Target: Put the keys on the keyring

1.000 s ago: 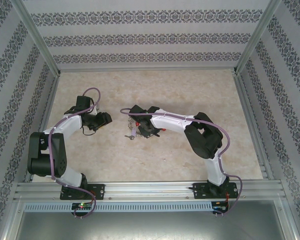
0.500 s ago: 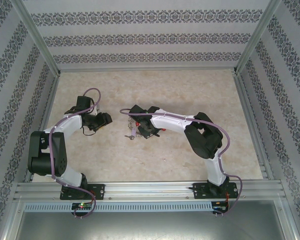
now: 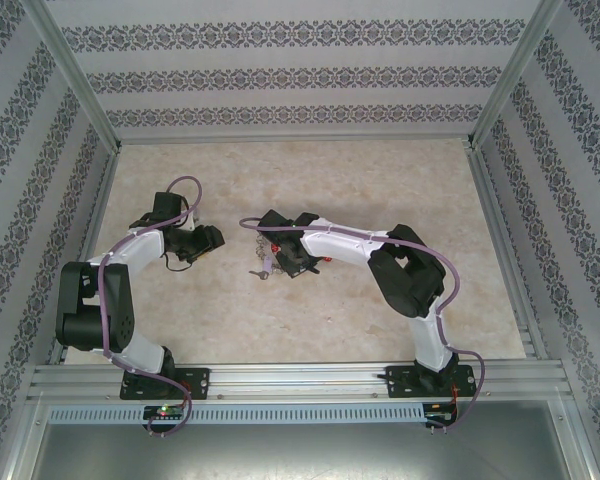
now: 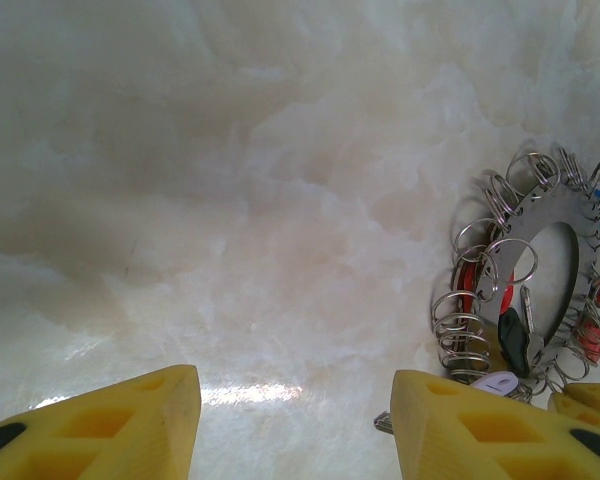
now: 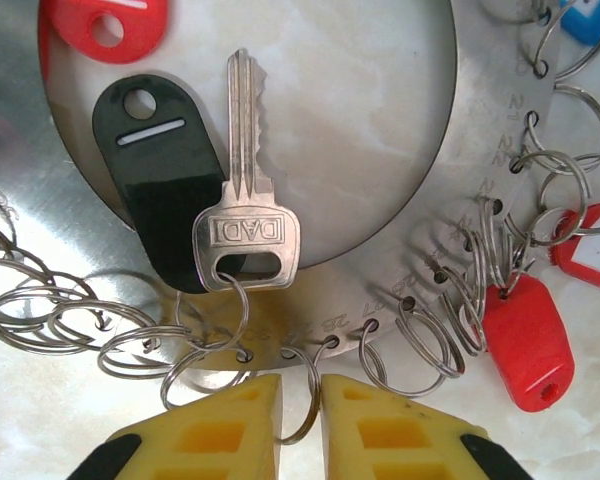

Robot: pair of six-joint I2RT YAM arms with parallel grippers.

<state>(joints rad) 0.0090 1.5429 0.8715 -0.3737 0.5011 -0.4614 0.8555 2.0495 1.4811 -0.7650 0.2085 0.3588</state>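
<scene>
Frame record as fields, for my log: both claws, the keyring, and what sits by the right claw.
left claw: open, empty, over bare table beside the keyring
right claw: fingers nearly together, a split ring looped between them; grip unconfirmed
keyring: flat on table, rim hung with more rings and tags
key: silver, stamped DADI, on its own ring, head overlapping a black tag

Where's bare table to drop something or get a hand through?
Free: the far table up to the back wall; the right side beyond the right arm; the near strip between the arm bases. Crowded: centre, where the keyring lies at the right tool, left tool close by.
</scene>
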